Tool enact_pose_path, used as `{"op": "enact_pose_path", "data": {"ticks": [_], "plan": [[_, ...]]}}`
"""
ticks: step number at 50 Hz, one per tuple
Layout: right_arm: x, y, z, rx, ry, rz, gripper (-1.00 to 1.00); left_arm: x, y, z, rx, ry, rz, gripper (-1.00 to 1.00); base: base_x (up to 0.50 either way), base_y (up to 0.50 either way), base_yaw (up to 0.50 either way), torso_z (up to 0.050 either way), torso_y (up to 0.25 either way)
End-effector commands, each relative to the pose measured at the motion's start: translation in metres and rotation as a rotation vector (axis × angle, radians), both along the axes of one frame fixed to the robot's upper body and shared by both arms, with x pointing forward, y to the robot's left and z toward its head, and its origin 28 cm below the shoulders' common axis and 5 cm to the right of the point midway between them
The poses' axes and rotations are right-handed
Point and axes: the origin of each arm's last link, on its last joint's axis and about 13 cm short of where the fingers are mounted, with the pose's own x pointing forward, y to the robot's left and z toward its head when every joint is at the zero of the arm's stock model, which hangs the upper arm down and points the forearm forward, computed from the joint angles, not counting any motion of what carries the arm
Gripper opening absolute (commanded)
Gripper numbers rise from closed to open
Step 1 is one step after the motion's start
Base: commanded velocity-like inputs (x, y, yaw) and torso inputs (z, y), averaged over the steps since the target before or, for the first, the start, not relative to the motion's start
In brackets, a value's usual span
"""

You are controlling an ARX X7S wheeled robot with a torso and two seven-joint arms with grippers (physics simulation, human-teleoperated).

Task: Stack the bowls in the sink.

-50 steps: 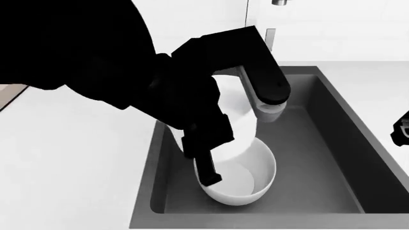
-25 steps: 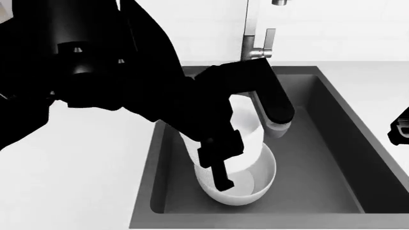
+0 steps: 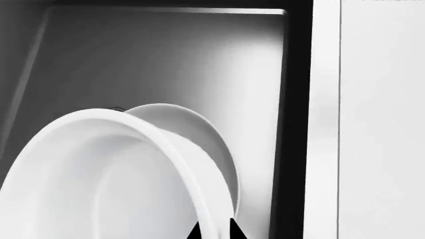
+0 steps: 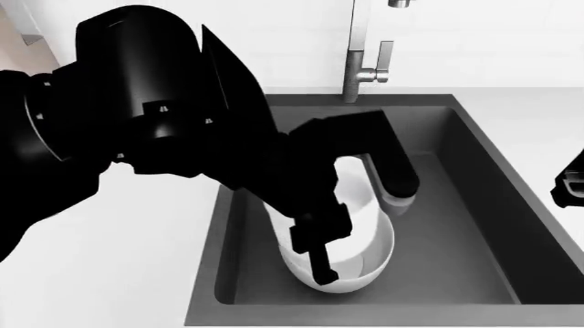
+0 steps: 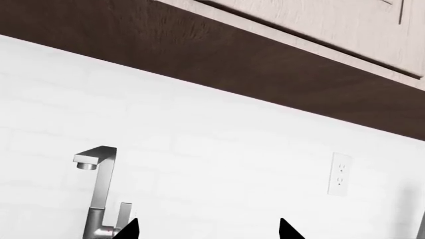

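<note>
the left gripper (image 4: 360,225) reaches down into the sink (image 4: 456,205), its fingers (image 4: 319,263) clenched on the rim of the upper bowl (image 4: 360,188). one finger hangs inside that bowl and the other runs down outside it on the near side. the upper bowl is tilted and sits partly inside the lower bowl (image 4: 370,270), which rests on the sink floor near the front wall and toward the left wall. in the left wrist view the held bowl's rim (image 3: 166,144) passes between the two finger tips, and the second bowl (image 3: 199,134) shows just behind it, the two rims touching or nearly so; i cannot tell which.

the sink floor to the right of the bowls is bare dark grey, running out to the right wall and back to the far wall. the gap between the lower bowl and the front wall is narrow. the faucet (image 4: 360,61) stands at the sink's far edge, behind the left arm. white bench (image 4: 119,260) lies on both sides of the basin.

the right gripper (image 4: 570,184) shows only at the right edge of the head view, over the bench and well apart from the bowls. in its wrist view the finger tips (image 5: 129,230) stand apart with nothing between them, facing the white wall, the faucet (image 5: 99,194) and an outlet (image 5: 339,174).
</note>
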Motion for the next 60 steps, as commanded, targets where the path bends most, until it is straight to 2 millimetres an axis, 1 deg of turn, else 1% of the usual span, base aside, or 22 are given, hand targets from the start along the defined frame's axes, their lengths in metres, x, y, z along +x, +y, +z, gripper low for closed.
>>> {"op": "enact_pose_path", "data": {"ticks": [1, 18, 27, 39, 60], "plan": [[0.001, 0.000, -0.001, -0.001, 0.004, 0.000, 1.00, 0.004, -0.005, 0.003, -0.023, -0.052, -0.004, -1.00, 0.00, 0.00, 0.00, 0.000, 0.000], [0.001, -0.001, -0.003, 0.004, 0.005, -0.004, 1.00, 0.005, -0.014, -0.003, -0.025, -0.035, -0.035, -1.00, 0.00, 0.00, 0.00, 0.001, 0.001], [0.001, -0.002, -0.004, 0.009, 0.007, -0.008, 1.00, 0.008, -0.012, -0.012, 0.000, 0.004, -0.014, -1.00, 0.00, 0.00, 0.00, 0.000, 0.001], [0.002, -0.002, -0.004, 0.008, 0.009, -0.007, 1.00, 0.011, -0.009, -0.014, 0.013, 0.014, 0.008, -1.00, 0.00, 0.00, 0.00, 0.000, 0.001], [0.002, -0.002, -0.006, 0.009, 0.013, -0.007, 1.00, 0.014, -0.008, -0.017, -0.022, -0.008, 0.005, -1.00, 0.00, 0.00, 0.00, 0.000, 0.000]]}}
